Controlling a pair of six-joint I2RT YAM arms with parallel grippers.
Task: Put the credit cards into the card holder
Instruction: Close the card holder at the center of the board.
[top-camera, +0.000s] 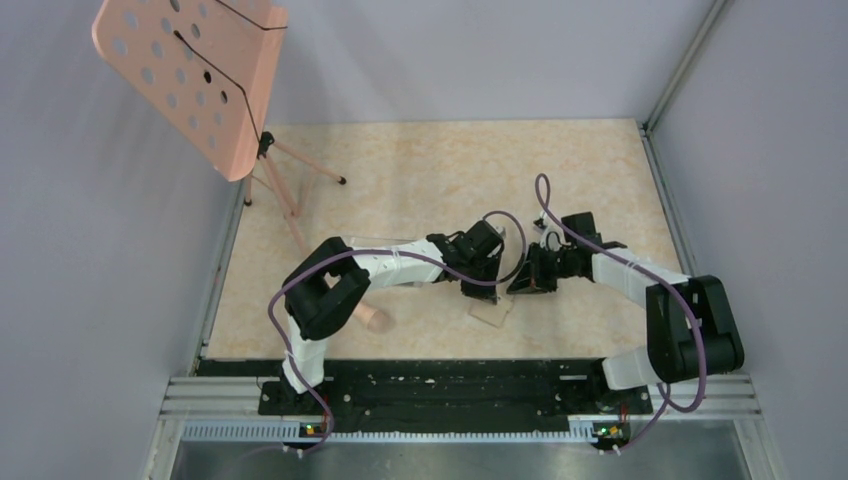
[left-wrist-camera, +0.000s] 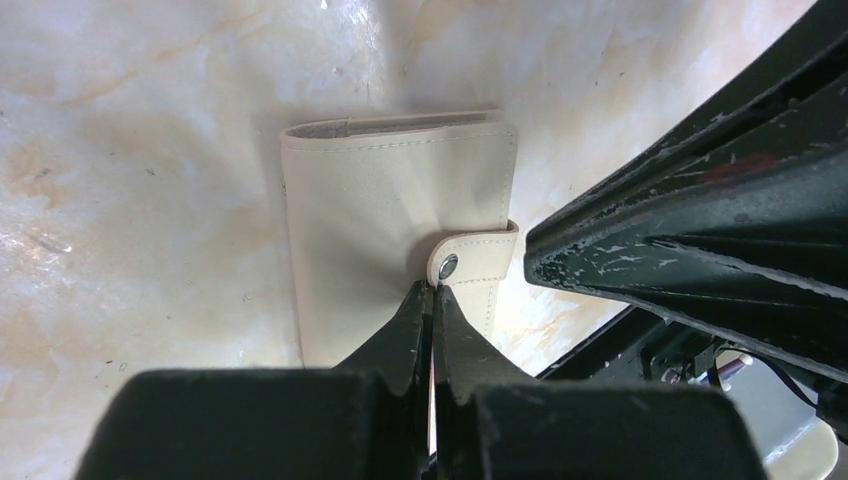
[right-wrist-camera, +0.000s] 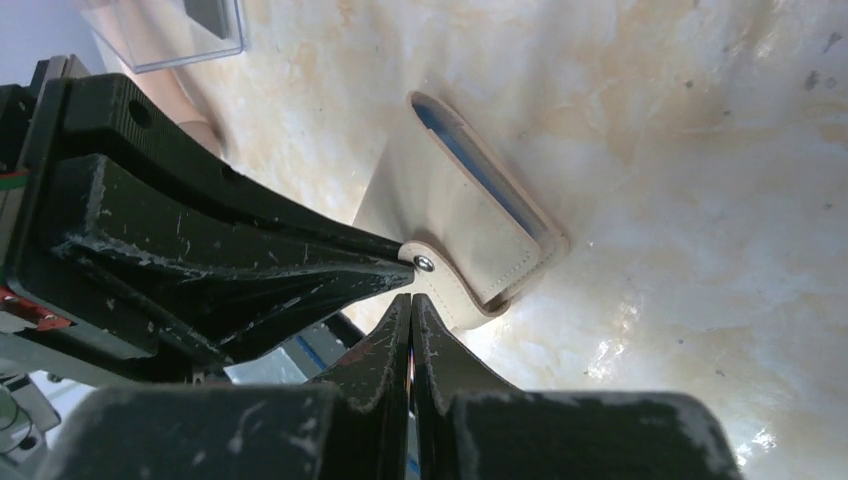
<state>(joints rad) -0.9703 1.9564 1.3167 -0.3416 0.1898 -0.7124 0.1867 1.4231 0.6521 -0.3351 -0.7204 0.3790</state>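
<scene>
The card holder (left-wrist-camera: 390, 210) lies closed on the marble table, tan face up, its snap strap (left-wrist-camera: 470, 262) folded over one edge. It also shows as a pale patch (top-camera: 492, 310) between the arms, and a blue lining shows in the fold of the card holder (right-wrist-camera: 470, 205). My left gripper (left-wrist-camera: 432, 290) is shut, its tips touching the strap beside the snap. My right gripper (right-wrist-camera: 411, 298) is shut too, its tips just short of the strap end, nothing between them. The two grippers (top-camera: 470, 265) (top-camera: 530, 272) are close but apart at the holder. A dark credit card (right-wrist-camera: 212, 15) sits inside a clear box.
The clear plastic box (right-wrist-camera: 165, 35) stands on the table beyond the left gripper, next to a peach rod. A pink perforated music stand (top-camera: 190, 70) stands at the back left, its legs (top-camera: 300, 190) reaching onto the table. Grey walls enclose the table.
</scene>
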